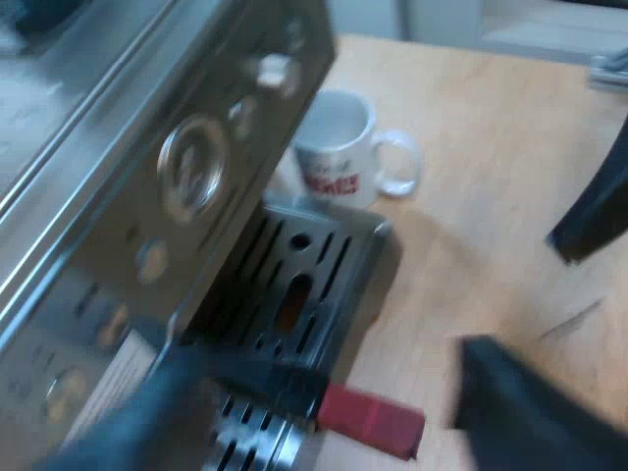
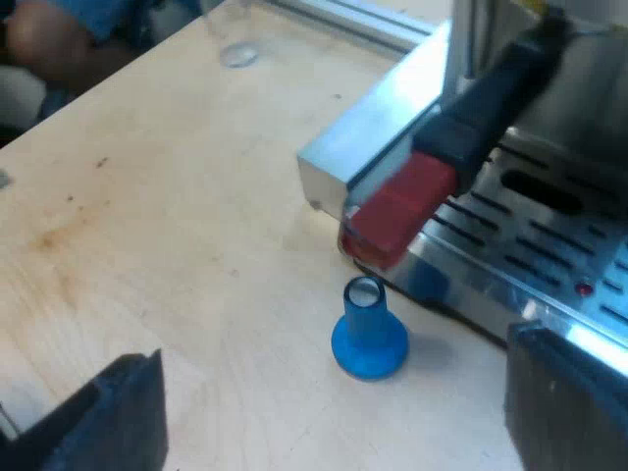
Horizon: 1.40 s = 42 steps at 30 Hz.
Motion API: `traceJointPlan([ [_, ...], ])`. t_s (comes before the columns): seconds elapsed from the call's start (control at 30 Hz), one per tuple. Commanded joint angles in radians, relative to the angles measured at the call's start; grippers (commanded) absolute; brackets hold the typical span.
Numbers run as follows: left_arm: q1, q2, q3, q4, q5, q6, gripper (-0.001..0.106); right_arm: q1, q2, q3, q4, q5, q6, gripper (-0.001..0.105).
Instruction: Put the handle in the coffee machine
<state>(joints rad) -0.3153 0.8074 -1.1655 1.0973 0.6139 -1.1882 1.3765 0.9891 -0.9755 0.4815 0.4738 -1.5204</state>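
The holder's dark handle [image 1: 265, 378] juts from the espresso machine's front [image 1: 186, 186] above the slotted drip tray [image 1: 304, 285], ending in its red end [image 1: 373, 422]. My left gripper [image 1: 319, 417] hovers close over the handle, fingers spread wide on either side of it, open and not clamping it. From the right wrist view the handle [image 2: 491, 98] slopes down from the machine, its red end [image 2: 397, 211] over the drip tray's corner [image 2: 363, 147]. My right gripper [image 2: 334, 432] hangs open above the table, close to a blue tamper [image 2: 368, 339], with nothing between its fingers.
A white mug [image 1: 339, 147] with red print stands on the wooden table [image 1: 491, 128] beside the drip tray. The blue tamper stands upright on the table just off the tray's edge. A person's sleeve [image 2: 88, 29] shows at the table's far edge. A dark finger of my right gripper hangs over the table to the right of the mug.
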Motion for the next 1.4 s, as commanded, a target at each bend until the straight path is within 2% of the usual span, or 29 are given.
traceJointPlan([
  [0.03, 0.055, -0.056, -0.004, 0.021, -0.004, -0.02, 0.078, -0.05, -0.003, -0.07, 0.013, -0.1, -0.111, 0.074],
  [0.07, 0.07, -0.07, -0.004, 0.027, -0.004, -0.02, 0.078, -0.092, -0.003, -0.105, 0.049, -0.117, -0.111, 0.074],
  [0.2, 0.102, -0.108, -0.004, 0.027, -0.004, -0.025, 0.078, -0.175, -0.005, -0.15, 0.13, -0.151, -0.111, 0.074],
  [0.23, 0.122, -0.149, -0.004, 0.025, -0.004, -0.045, 0.078, -0.208, -0.005, -0.166, 0.166, -0.17, -0.114, 0.074],
  [0.37, 0.154, -0.208, -0.004, 0.025, -0.039, -0.064, 0.078, -0.328, -0.005, -0.196, 0.243, -0.245, -0.114, 0.074],
  [0.5, 0.183, -0.255, -0.004, 0.022, -0.103, -0.07, 0.078, -0.44, -0.005, -0.209, 0.277, -0.301, -0.128, 0.074],
  [0.73, 0.235, -0.271, -0.004, 0.02, -0.107, -0.091, 0.078, -0.63, -0.046, -0.209, 0.287, -0.369, -0.144, 0.074],
  [1.0, 0.273, -0.271, -0.004, 0.02, -0.078, -0.142, 0.078, -0.86, -0.153, -0.209, 0.287, -0.434, -0.188, 0.074],
  [1.17, 0.273, -0.271, -0.004, 0.02, -0.004, -0.183, 0.078, -1.041, -0.213, -0.209, 0.317, -0.488, -0.213, 0.074],
  [1.33, 0.273, -0.271, -0.004, 0.02, -0.003, -0.183, 0.078, -1.143, -0.229, -0.205, 0.324, -0.509, -0.227, 0.074],
  [1.37, 0.273, -0.271, -0.004, 0.02, -0.003, -0.183, 0.078, -1.243, -0.236, -0.205, 0.332, -0.576, -0.242, 0.074],
  [1.4, 0.273, -0.271, -0.004, 0.02, -0.003, -0.183, 0.078, -1.264, -0.236, -0.205, 0.333, -0.59, -0.242, 0.074],
])
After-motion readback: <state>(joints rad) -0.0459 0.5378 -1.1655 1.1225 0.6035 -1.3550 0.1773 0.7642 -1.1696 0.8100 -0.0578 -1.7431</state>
